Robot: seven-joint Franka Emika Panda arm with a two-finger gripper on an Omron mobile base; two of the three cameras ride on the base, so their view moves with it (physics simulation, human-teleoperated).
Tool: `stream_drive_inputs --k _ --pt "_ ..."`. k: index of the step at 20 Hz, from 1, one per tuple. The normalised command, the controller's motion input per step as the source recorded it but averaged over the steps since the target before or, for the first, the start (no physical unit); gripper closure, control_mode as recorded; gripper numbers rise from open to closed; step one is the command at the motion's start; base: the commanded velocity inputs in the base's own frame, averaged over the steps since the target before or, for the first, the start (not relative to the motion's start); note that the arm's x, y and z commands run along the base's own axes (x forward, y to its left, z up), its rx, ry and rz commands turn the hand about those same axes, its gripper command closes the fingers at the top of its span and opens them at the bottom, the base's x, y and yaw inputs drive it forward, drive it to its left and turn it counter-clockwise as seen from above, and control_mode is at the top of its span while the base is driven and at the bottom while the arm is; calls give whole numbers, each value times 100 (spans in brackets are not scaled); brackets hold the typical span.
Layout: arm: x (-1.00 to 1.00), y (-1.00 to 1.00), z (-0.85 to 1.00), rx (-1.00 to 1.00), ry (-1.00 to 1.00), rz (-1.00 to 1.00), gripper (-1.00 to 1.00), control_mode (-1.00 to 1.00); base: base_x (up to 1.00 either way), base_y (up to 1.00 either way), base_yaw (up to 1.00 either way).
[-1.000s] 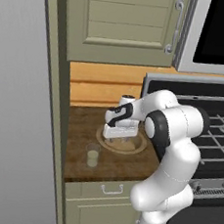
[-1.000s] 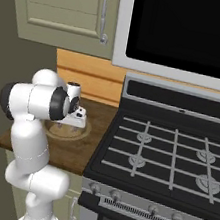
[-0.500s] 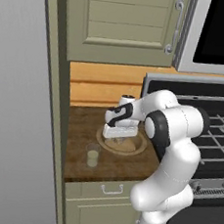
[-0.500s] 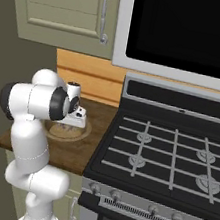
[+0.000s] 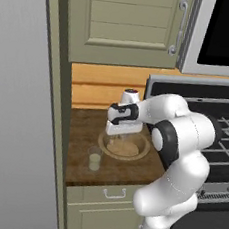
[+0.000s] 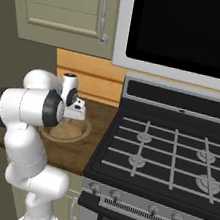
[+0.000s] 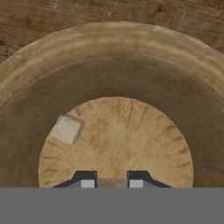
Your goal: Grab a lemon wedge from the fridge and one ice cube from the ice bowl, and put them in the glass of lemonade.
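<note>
A: Quick pass, left to right. What's hard to see?

B: Glass (image 5: 95, 159) stands at the left of the counter (image 5: 84, 128), near the front edge, pale liquid inside. In the right base view the arm hides it. Bowl (image 5: 141, 151) sits just right of the glass, not touching; the hand covers its far rim in the left base view, and the arm's elbow cuts off its left part in the right base view (image 6: 81, 130).

A: Gripper?

B: Gripper (image 7: 111, 180) hangs over the bowl, pointing down. Hand view shows only the two dark tips at the bottom, with a small gap and a tan sliver between them. Narrowly apart, but whether they pinch something I cannot tell. The base views hide the fingers behind the hand (image 5: 122, 120).

A: Ice?

B: One small pale square cube (image 7: 66, 129) lies on the bowl floor, left of the tips, not touching them.

A: Change from before?

B: Nearly none. Arm has shifted a little; bowl and glass sit as they did a second ago; hand stays over the bowl.

A: Stove?

B: Stove (image 6: 175, 158) is right of the counter, its right side cut off by the frame.
</note>
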Motion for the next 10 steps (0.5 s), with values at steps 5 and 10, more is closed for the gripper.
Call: stream_drive_inputs --k 5,10 --pt "-14 -7 88 -9 -14 0 100 -100 0 0 0" --pt "-17 -1 38 -5 -6 -1 100 -100 0 0 0"
